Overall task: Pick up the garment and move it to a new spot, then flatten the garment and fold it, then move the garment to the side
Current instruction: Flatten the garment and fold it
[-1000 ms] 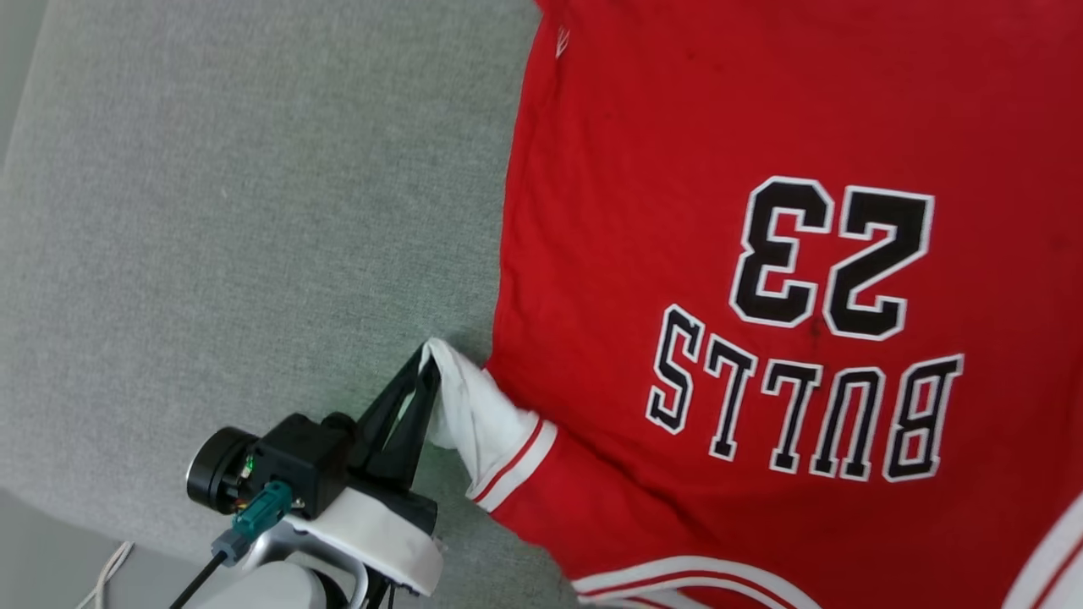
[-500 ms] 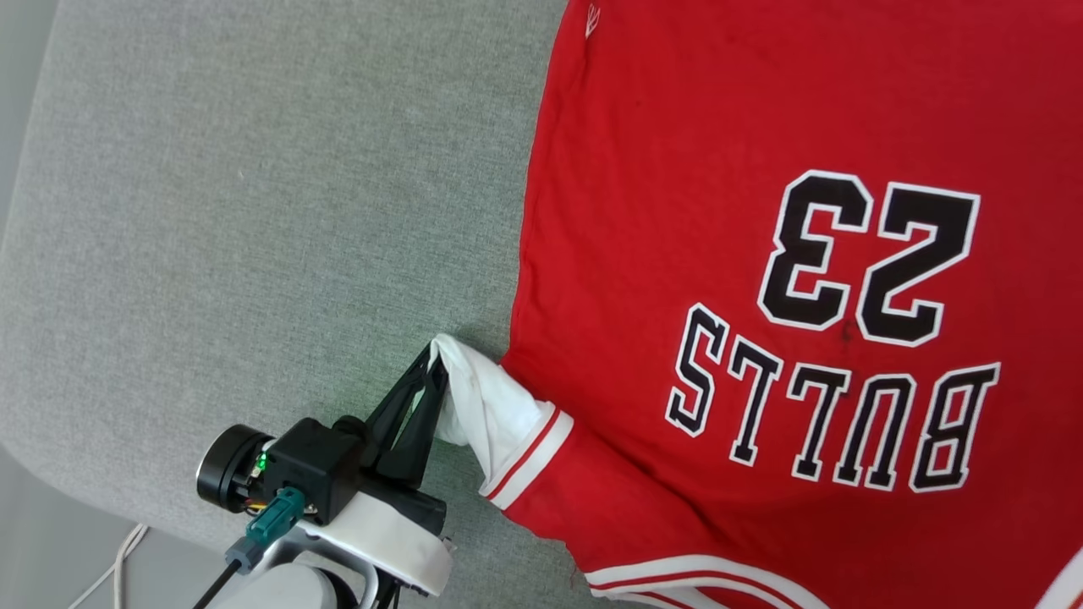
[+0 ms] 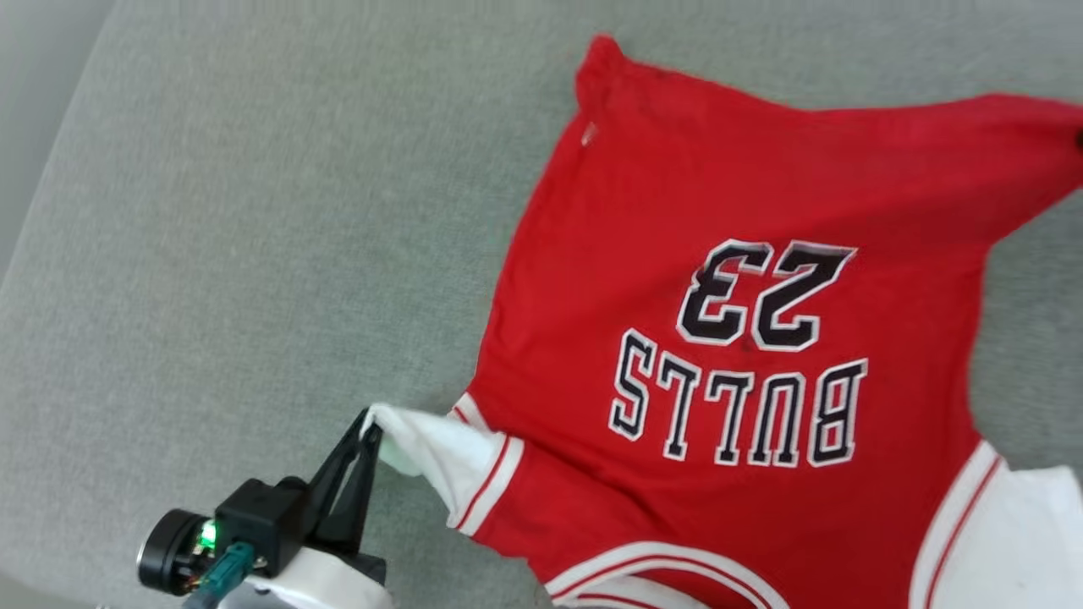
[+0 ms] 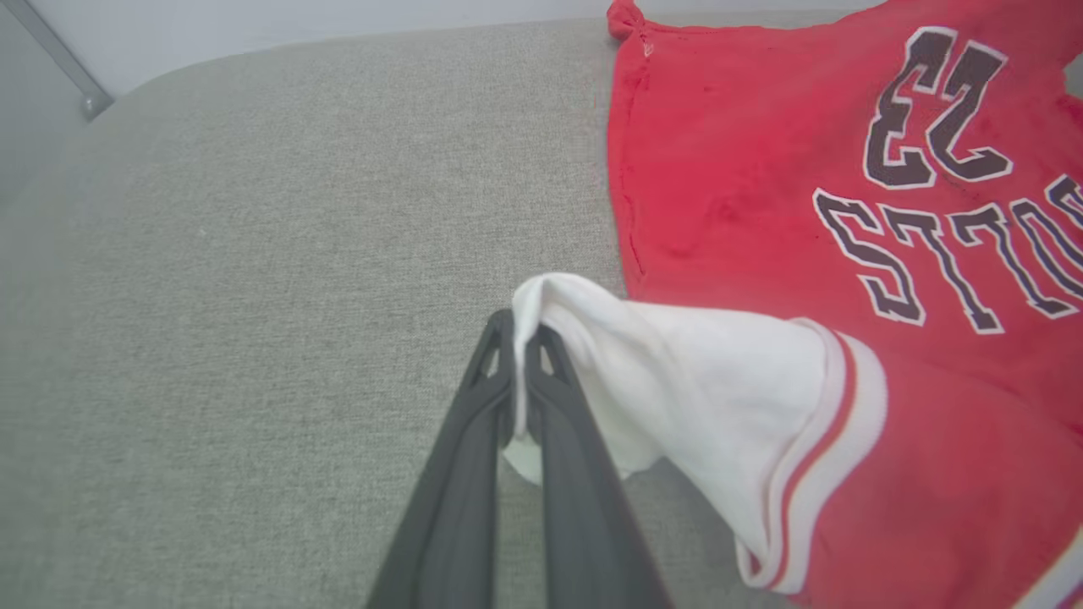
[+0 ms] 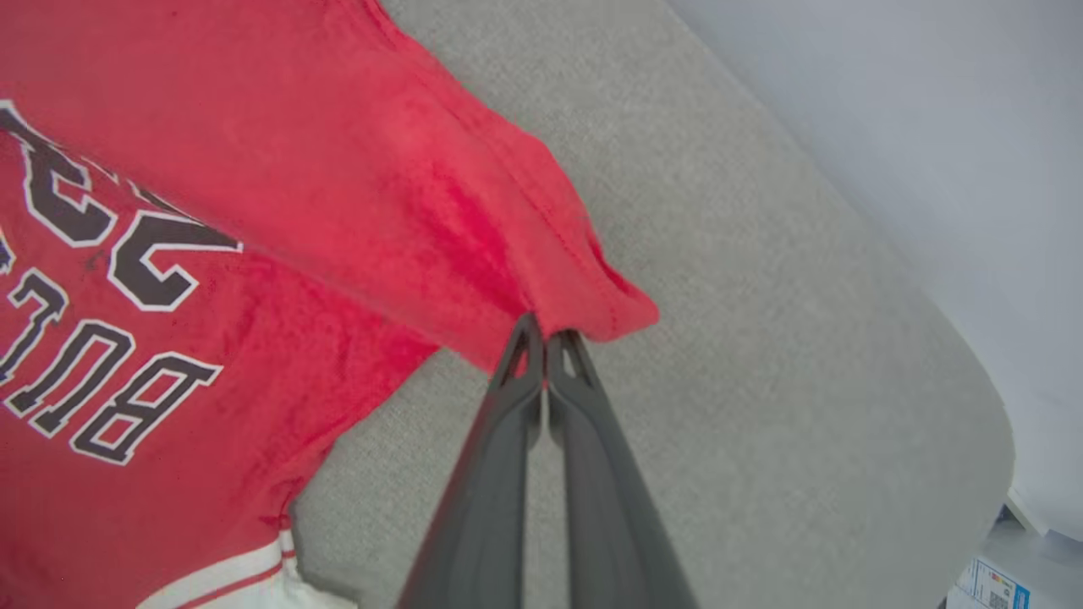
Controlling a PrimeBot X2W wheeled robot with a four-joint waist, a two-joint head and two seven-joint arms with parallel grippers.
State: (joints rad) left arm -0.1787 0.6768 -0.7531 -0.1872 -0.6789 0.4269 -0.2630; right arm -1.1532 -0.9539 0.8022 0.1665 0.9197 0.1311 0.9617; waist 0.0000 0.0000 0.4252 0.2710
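The garment point(image 3: 761, 211) is a red jersey shirt with "BULLS 23" upside down in the head view, spread on a grey padded surface point(image 3: 254, 211). My left gripper point(image 3: 370, 423) is at the lower left, shut on the tip of the garment's white sleeve point(image 3: 431, 452). In the left wrist view the left gripper point(image 4: 518, 326) pinches the sleeve point(image 4: 694, 372), which is raised and taut. In the right wrist view my right gripper point(image 5: 546, 334) is shut on a red hem corner point(image 5: 609, 300) of the garment point(image 5: 296, 169), and the cloth bunches toward it.
The grey surface has a rounded edge on the left point(image 3: 51, 194) and another one in the right wrist view point(image 5: 956, 355), with pale wall beyond. A small box point(image 5: 990, 584) sits past that edge. A metal bar point(image 4: 59, 59) stands at the far left corner.
The head camera has shifted, bringing the garment's far hem into view. The right gripper has shut on the hem corner. The left gripper keeps its hold on the sleeve.
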